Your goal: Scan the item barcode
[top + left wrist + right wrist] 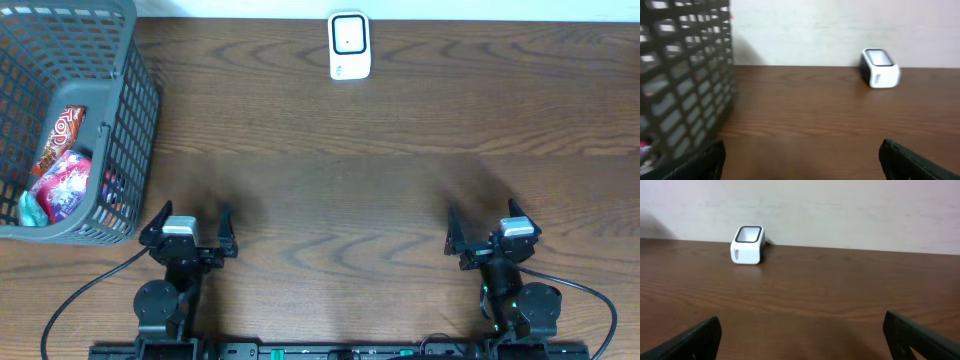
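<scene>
Wide open, empty: left gripper (190, 222) and right gripper (488, 232), raised at near edge of table (330, 200). In grey basket (135, 105), far-left corner: snack pkts (60, 170); barcode scanner (349, 45) at far edge, ctr. Advisable: drop left in from above, pinch top pkt, turn barcode twd scanner window.

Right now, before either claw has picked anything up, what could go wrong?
The packets lie crowded together deep in the tall mesh basket, so the open left gripper might snag the mesh or grab two at once. The scanner stands at the far side, well away from the basket; a packet held with its barcode turned away may not read. That small scanner could also get knocked if an arm reaches too far.
</scene>
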`<control>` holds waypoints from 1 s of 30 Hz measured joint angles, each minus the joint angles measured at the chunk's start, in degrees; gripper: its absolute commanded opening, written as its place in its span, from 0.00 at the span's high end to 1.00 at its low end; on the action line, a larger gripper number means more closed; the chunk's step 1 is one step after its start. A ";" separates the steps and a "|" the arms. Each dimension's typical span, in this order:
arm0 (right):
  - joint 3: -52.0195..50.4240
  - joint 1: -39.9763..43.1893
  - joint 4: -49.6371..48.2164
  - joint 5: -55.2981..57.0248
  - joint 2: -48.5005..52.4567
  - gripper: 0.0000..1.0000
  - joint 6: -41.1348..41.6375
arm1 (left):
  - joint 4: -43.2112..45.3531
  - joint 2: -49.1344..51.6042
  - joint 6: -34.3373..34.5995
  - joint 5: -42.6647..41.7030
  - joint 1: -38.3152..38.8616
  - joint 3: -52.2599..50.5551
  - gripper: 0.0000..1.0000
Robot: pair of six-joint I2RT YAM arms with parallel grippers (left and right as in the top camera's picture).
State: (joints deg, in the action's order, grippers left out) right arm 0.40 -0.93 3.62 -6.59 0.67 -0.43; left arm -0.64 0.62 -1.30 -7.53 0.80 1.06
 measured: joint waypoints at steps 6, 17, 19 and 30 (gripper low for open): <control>0.00 0.00 0.00 0.00 0.00 0.01 0.00 | 0.35 0.00 1.53 -2.69 0.00 0.00 0.02; 0.00 0.00 0.00 0.00 0.00 0.01 0.00 | 6.01 0.00 6.03 -4.17 0.00 0.31 0.02; 0.00 0.00 0.00 0.00 0.00 0.01 0.00 | 5.95 0.02 6.51 -4.17 0.00 1.40 0.02; 0.00 0.00 0.00 0.00 0.00 0.01 0.00 | 5.75 6.05 7.52 -4.46 0.00 8.79 0.02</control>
State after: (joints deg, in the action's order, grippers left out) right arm 0.40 -0.93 3.62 -6.59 0.67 -0.43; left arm 5.10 6.68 6.22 -11.99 0.80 9.85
